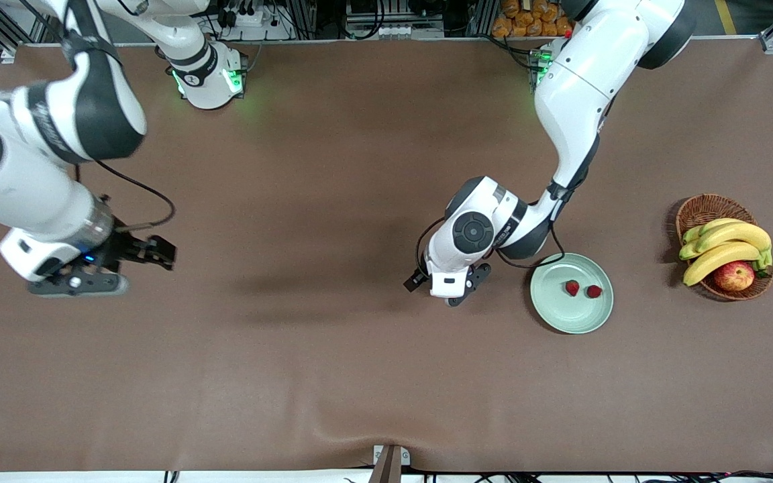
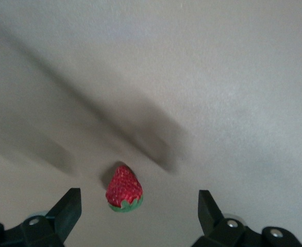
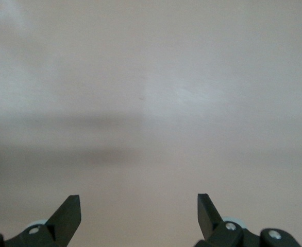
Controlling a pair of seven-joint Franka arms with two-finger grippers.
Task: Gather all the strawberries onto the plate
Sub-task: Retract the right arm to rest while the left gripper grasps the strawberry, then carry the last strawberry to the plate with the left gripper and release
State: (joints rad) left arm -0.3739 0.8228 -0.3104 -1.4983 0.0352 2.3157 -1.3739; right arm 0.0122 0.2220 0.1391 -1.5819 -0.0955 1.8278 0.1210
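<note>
the table [image 1: 333, 376] is covered in plain brown; the plate [image 1: 571, 318] is pale mint green and unpatterned, holding two red strawberries [image 1: 572, 288]. a third strawberry [image 2: 123, 188] is red with a green cap. the basket [image 1: 702, 209] is brown woven wicker, holding yellow bananas [image 1: 729, 245] and a red-yellow apple [image 1: 734, 276].

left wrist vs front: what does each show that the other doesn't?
Only the left wrist view: a third strawberry lying on the table between the open fingers of the left gripper.

Only the front view: the plate with two strawberries in it, a basket holding bananas and an apple, and the right gripper, open over bare table.

Both: the left gripper, low beside the plate, and the brown table.
</note>
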